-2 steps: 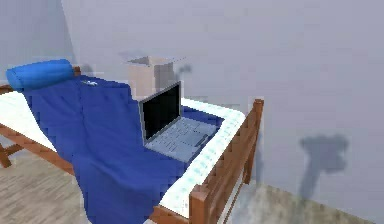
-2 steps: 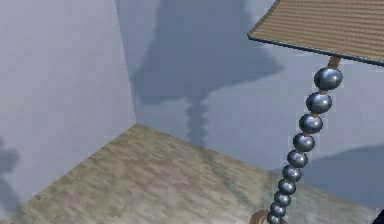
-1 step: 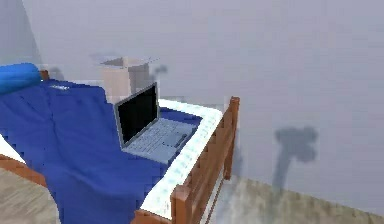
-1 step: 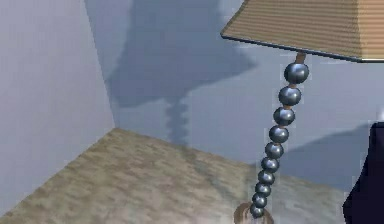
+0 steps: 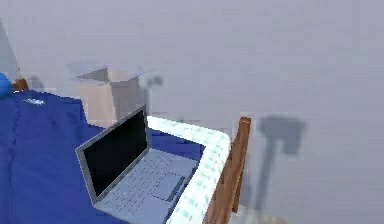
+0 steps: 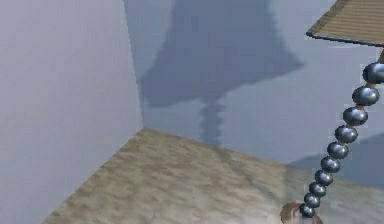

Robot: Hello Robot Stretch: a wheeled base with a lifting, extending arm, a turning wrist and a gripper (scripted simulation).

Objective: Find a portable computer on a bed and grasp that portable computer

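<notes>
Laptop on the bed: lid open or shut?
Open. The laptop lies on the bed, with its dark screen raised above the keyboard.

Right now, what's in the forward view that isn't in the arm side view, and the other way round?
Forward view: a bed with a blue cover, an open laptop lying on it, a wooden bedpost at its corner, and an open box past the laptop. Arm side view: a floor lamp with a stem of dark balls and a brownish shade, standing on a mottled floor near a room corner. Shared: a plain grey wall.
</notes>
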